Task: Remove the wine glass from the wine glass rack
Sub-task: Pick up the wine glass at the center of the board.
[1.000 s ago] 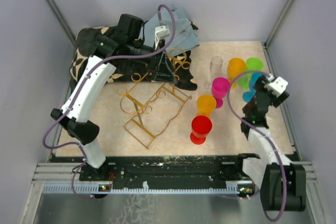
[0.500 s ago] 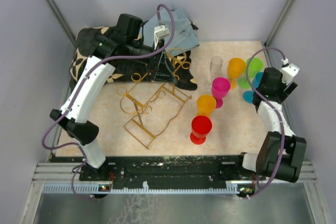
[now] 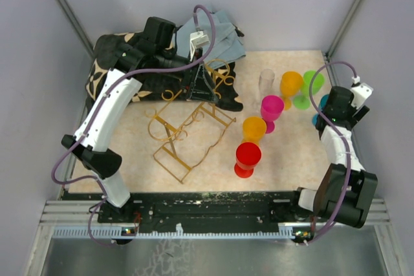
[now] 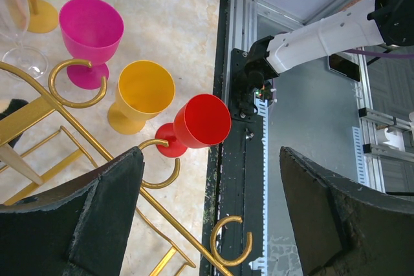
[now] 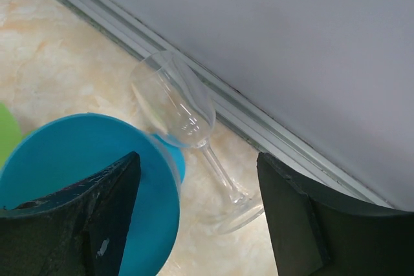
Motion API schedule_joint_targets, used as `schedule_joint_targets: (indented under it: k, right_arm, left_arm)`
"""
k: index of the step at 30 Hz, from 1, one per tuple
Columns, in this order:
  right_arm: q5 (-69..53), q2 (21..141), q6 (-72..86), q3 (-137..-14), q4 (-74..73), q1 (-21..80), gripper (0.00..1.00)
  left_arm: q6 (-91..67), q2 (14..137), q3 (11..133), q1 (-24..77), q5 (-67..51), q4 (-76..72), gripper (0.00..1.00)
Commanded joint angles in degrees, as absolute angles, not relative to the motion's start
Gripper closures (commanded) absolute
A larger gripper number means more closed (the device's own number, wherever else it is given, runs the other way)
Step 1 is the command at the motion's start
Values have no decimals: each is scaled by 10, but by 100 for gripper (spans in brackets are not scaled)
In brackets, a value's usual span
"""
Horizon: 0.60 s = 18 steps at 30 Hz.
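Nearest me a red glass [image 3: 248, 156] stands free on the table [image 3: 284, 159], and left of it sits the gold rack [image 3: 189, 135], with no glass hanging on it that I can see. At the right edge the right claw [image 5: 197, 159] hangs wide and empty above a blue glass [image 5: 84, 159] and the clear wine glass [image 5: 174, 101], which lies on its side. I reckon the set-down is done, and next it must lift away without clipping either. Farther back, the left claw [image 4: 212, 156] gapes empty over the rack's far end.
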<state>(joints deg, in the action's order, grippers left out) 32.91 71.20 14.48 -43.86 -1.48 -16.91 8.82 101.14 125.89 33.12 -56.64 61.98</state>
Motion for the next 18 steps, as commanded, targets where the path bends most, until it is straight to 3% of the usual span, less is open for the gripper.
schedule_joint_targets:
  k: [1, 18]
  right_arm:
    - [305, 688, 137, -442, 0, -174, 28]
    - [235, 625, 120, -511, -18, -174, 23]
  left_arm:
    - [87, 999, 1271, 335, -574, 619, 10]
    - [92, 992, 1262, 335, -578, 624, 10]
